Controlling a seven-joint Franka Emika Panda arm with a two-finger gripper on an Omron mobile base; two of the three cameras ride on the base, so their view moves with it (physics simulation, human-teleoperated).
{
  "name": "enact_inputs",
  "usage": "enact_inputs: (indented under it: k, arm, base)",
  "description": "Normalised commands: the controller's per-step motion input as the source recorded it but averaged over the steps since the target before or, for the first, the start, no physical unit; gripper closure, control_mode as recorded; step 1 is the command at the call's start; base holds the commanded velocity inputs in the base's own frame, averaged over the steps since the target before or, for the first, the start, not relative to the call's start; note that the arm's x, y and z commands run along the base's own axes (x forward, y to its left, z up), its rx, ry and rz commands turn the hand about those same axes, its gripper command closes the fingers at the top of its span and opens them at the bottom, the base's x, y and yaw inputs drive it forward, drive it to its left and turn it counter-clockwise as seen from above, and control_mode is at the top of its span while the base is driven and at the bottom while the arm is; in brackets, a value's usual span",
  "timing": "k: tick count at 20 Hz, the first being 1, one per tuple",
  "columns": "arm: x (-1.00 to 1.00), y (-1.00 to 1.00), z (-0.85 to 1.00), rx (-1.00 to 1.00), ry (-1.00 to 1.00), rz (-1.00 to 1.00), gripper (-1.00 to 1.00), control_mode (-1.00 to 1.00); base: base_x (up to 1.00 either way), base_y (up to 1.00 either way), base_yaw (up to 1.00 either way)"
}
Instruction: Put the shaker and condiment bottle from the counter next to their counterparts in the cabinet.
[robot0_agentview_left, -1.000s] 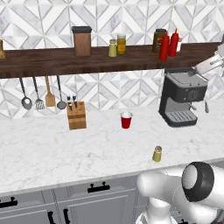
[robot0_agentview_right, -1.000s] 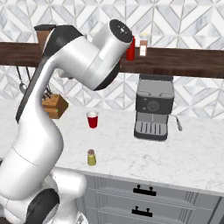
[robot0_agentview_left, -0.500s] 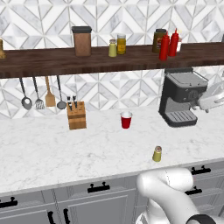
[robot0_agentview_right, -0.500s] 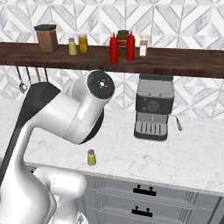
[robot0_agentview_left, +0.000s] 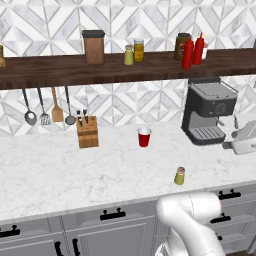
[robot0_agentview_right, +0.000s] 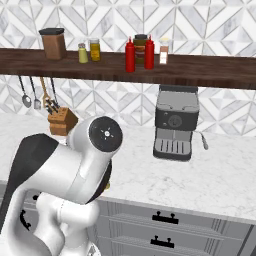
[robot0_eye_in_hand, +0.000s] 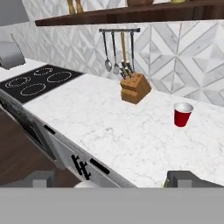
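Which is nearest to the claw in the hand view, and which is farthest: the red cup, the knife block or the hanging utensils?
From the open claw:
1. Red cup, on the counter, ahead to the right.
2. Knife block, further back, near the wall.
3. Hanging utensils, on the wall behind the block.

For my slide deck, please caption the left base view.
Two red squeeze bottles sit on the wooden shelf; one shaker remains on the marble counter.
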Motion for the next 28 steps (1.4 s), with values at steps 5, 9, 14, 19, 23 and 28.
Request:
enact_inputs:
  k: [5,9,14,19,23,28]
  arm:
    - [-0.55,0.0,-0.74,0.02,0.15,-0.03,-1.0,-1.0]
    - [-0.3,0.0,-0.59,0.05,0.14,-0.04,-1.0,-1.0]
    - [-0.08,0.0,-0.4,0.06,0.12,-0.05,-1.0,-1.0]
    - [-0.01,0.16,-0.09,0.0,0.01,-0.01,-1.0,-1.0]
    - [0.17,0.26,-0.16,0.0,0.05,-0.06,-1.0,-1.0]
    - [0.13,0.23,-0.02,0.0,0.03,-0.07,-1.0,-1.0]
  base:
    - [0.0,0.0,0.0]
    - [0.0,0.0,0.0]
    - [0.0,0.0,0.0]
    - [0.0,0.0,0.0]
    - [0.0,0.0,0.0]
    - [0.0,0.0,0.0]
